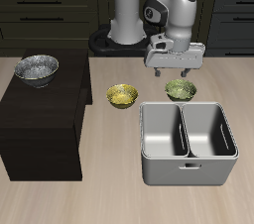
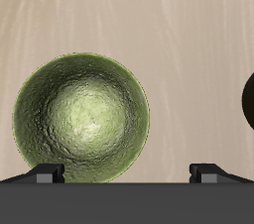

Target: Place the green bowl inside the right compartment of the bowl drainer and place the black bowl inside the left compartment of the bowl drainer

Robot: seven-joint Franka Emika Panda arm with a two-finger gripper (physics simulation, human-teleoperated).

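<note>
The green bowl (image 1: 181,90) (image 2: 81,119) sits upright on the table just behind the bowl drainer (image 1: 187,171). My gripper (image 1: 177,71) (image 2: 127,173) hovers above the bowl, open, with nothing between its fingers. In the wrist view the bowl lies off-centre, nearer one fingertip (image 2: 45,173) than the other. The black bowl (image 1: 36,68), silvery with dark speckles, rests on top of a dark cabinet (image 1: 40,129), far from the gripper. Both drainer compartments are empty.
A yellow bowl (image 1: 122,95) stands on the table between the cabinet and the green bowl. A dark rounded edge (image 2: 248,104) of another object shows in the wrist view. The robot base (image 1: 124,30) is behind.
</note>
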